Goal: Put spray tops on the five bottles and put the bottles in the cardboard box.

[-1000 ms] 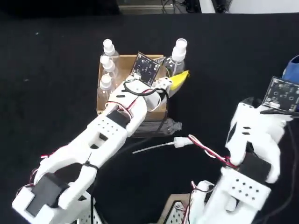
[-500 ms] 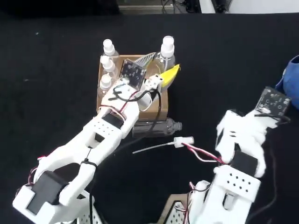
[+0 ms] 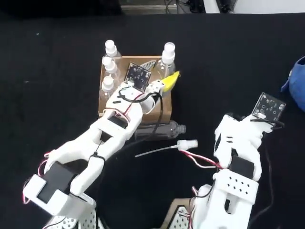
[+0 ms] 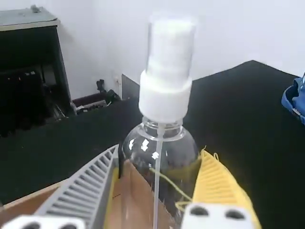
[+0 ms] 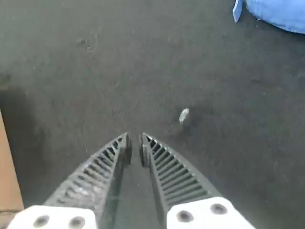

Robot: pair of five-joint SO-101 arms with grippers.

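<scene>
Bottle (image 4: 159, 143) stands upright, spray top (image 4: 167, 81) uppermost, in left hand (image 4: 158, 160).

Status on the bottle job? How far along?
Done: three capped bottles stand along the box's left side. In hand: left jaws grip a fourth capped bottle at the box's far right corner. Left: the fifth bottle lies uncapped on the table, spray top beside it; right jaws shut, empty.

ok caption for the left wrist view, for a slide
Left gripper holds a spray-topped bottle upright at the cardboard box.
</scene>
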